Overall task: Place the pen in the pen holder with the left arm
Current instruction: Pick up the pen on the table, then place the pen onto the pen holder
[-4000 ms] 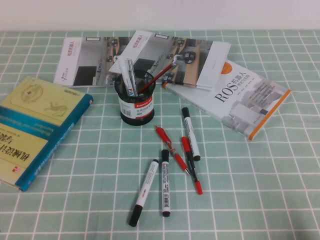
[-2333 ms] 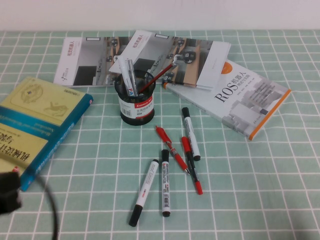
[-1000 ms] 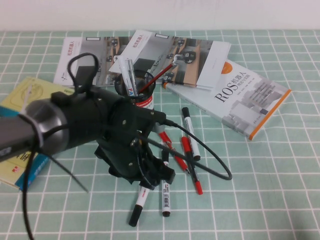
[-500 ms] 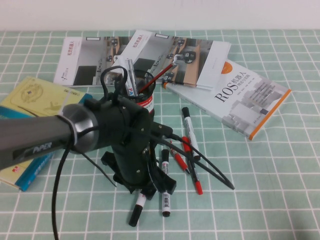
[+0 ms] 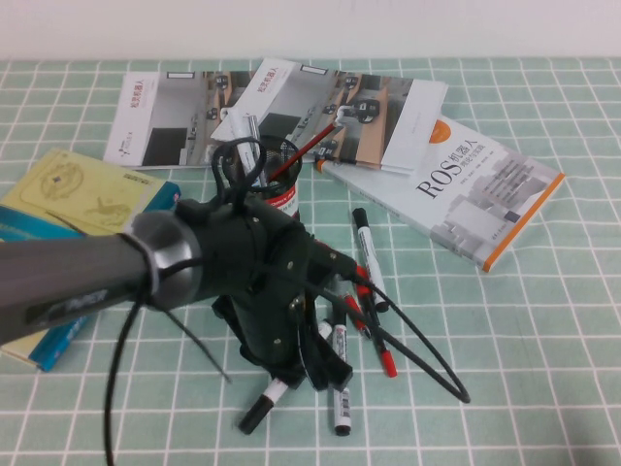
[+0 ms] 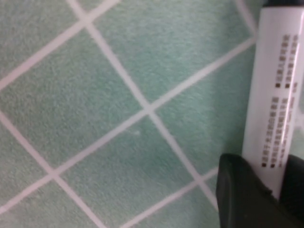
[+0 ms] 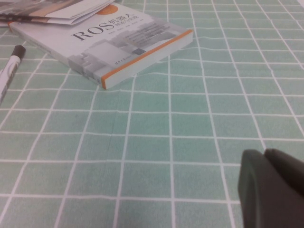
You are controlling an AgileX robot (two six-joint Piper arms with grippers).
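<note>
High view: the left gripper hangs low over the pen on the green checked cloth, near the pen holder, likely to grasp it; grip unclear. Left wrist view: a marker barrel beside one finger. Right wrist view: the right gripper appears clenched above the cloth.
</note>
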